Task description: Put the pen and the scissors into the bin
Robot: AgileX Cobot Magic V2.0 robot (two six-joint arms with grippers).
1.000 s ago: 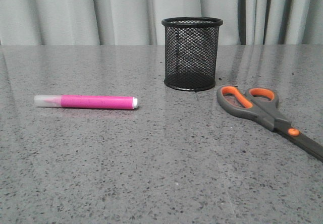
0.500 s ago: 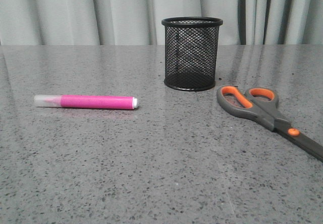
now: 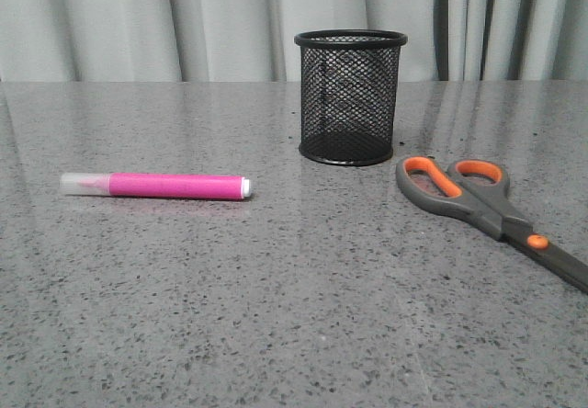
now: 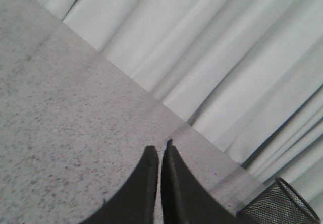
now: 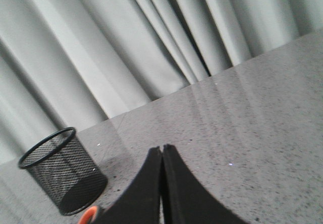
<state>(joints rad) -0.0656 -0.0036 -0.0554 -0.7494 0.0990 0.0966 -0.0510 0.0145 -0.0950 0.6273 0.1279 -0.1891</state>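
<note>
Black mesh bin (image 3: 350, 96) stands upright with nothing in it — pen (image 3: 154, 186) and scissors (image 3: 487, 210) lie on the table (image 3: 294, 316), left gripper (image 4: 160, 151) and right gripper (image 5: 162, 151) both pressed together.

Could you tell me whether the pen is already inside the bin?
No, the pen lies flat on the table, left of the bin.

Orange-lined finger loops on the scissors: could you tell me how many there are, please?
2. Both are at the handle end of the scissors, right of the bin: one loop toward the bin, the other loop beside it. None seem hidden.
</note>
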